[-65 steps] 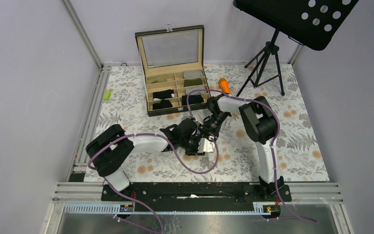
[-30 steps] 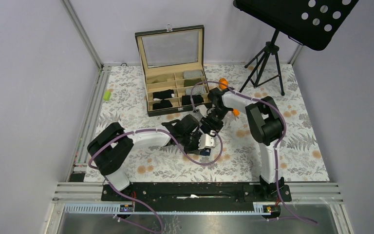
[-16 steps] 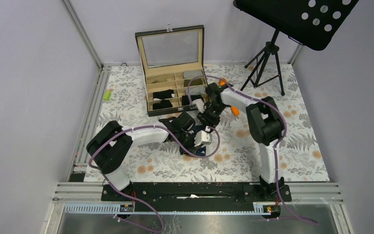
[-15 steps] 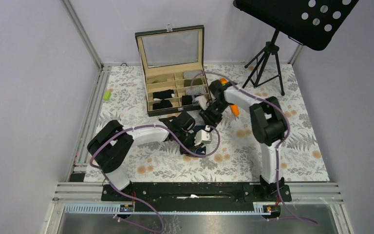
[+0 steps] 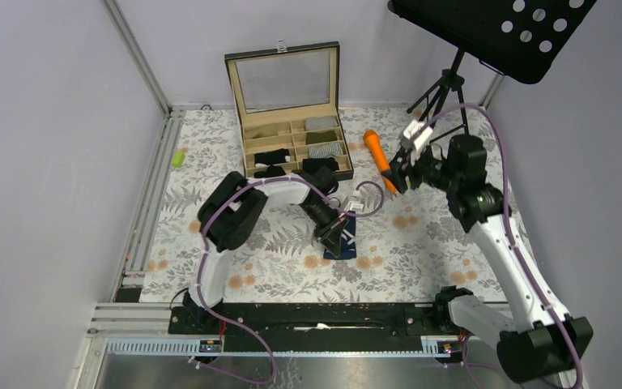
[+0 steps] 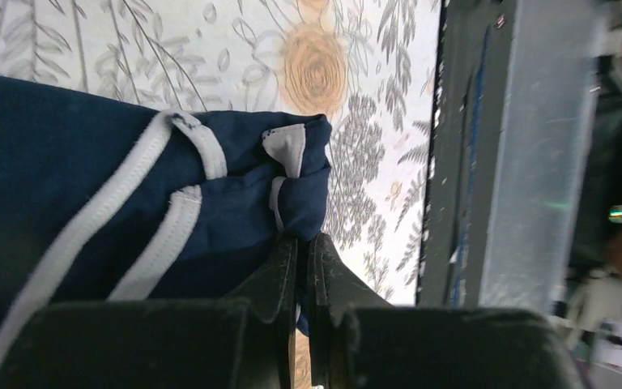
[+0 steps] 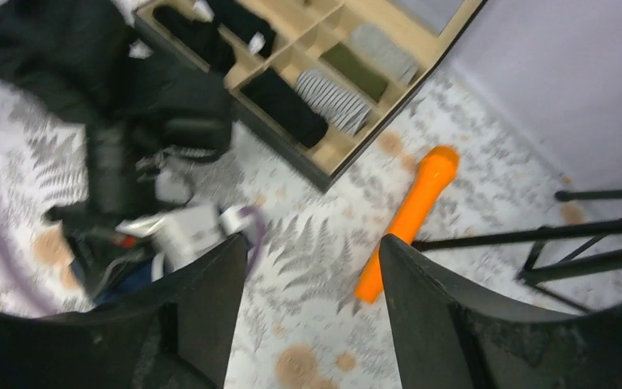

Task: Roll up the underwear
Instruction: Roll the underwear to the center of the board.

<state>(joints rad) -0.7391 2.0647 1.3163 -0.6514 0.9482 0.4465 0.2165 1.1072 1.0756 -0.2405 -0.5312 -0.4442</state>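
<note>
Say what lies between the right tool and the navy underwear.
Top view: the left arm's purple cable loop over floral mat lies between the right tool and navy underwear.

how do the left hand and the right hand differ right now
The left hand is shut, pinching an edge of the navy underwear; the right hand is open and holds nothing. The left hand sits low at the floral mat; the right hand is raised well above it, with the orange stick below. Both have two dark fingers.
</note>
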